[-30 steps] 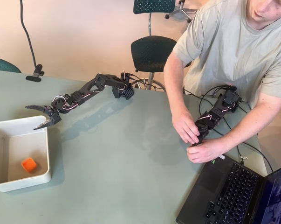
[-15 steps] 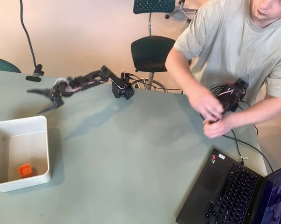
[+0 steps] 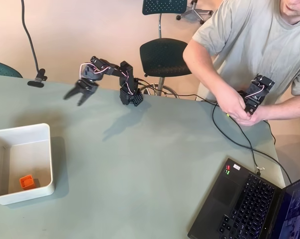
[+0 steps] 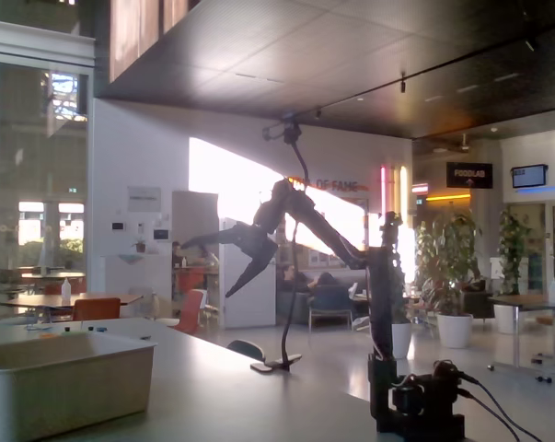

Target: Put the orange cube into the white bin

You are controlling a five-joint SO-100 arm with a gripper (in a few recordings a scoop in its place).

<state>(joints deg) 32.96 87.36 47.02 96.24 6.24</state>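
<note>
Orange cube (image 3: pixel 26 181) sat inside white bin (image 3: pixel 43 130) at tabletop's (image 3: pixel 150 164) left edge. Gripper (image 3: pixel 75 97) hung empty, fingers spread, near far edge. Background sign (image 4: pixel 469 174) read "FOODLAB".

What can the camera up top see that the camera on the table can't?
The overhead view shows the tiny bright orange plastic cube lying inside the bin, plus a black laptop and a person's hands. The fixed view shows the big hall behind, with potted plants. Both show the large white rectangular plastic bin and the open black gripper raised above the table.
</note>
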